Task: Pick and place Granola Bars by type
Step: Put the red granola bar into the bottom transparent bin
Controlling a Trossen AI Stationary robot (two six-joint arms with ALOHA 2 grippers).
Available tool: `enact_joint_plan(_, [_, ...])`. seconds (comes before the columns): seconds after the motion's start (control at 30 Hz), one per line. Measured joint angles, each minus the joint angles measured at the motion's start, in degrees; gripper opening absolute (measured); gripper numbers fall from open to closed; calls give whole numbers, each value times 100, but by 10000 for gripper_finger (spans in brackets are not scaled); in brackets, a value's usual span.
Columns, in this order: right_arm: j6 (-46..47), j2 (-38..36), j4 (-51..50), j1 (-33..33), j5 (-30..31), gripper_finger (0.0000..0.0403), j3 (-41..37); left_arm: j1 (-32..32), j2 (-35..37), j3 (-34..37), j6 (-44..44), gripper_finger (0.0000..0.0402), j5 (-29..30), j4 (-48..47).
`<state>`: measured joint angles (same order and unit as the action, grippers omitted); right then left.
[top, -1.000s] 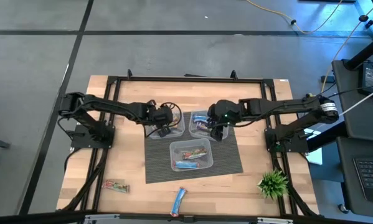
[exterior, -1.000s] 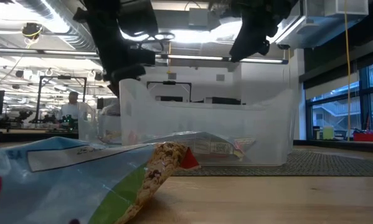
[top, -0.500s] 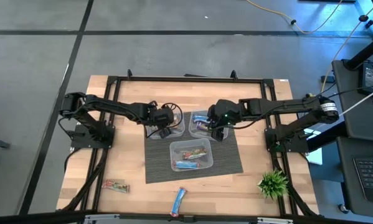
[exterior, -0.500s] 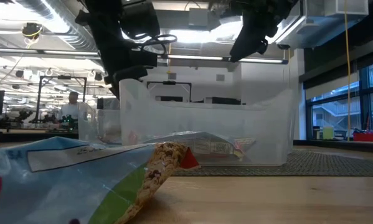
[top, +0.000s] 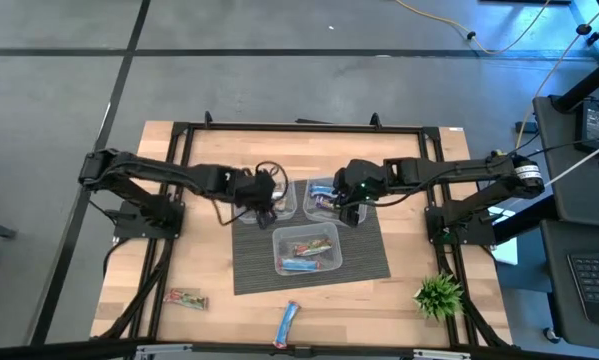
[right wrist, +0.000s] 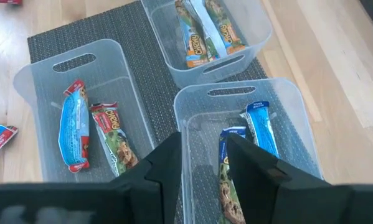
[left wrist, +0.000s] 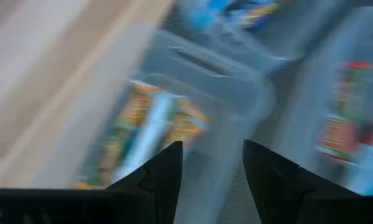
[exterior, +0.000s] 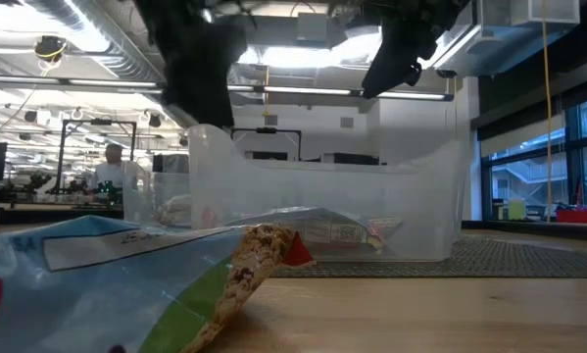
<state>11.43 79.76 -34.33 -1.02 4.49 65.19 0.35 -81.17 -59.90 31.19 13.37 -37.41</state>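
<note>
- Left arm (top: pixel 169 178) pulled back toward 9 o'clock since a second ago; shoulder end now nearer the table's left edge
- Left gripper (top: pixel 266 199) raised, at the left rim of the 10 o'clock tub (top: pixel 282 199)
- Low view: the dark arm mass (exterior: pixel 193 59) sits higher and wider over that tub's corner than before

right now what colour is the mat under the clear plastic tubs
Dark grey woven mat, finely ribbed; it shows best in the right wrist view, beneath the three clear rectangular plastic tubs.

Granola bars (right wrist: pixel 74 134) lie in tubs; two (top: pixel 287 325) on the table.
</note>
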Motion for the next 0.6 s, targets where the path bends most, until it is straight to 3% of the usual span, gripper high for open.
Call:
enact_joint_plan(0.3, [-7, 3, -6, 0, 0, 131, 0, -1785, 162, -7, 1205, 157, 75, 740])
enact_joint_plan(0.5, [-204, 3, -21, 0, 2, 131, 2, -2634, -48, -14, 1740, 157, 263, 1811])
enact_joint_plan(0.6, [-398, 3, -32, 0, 2, 131, 2, -2940, -367, -269, 2014, 157, 365, 1797])
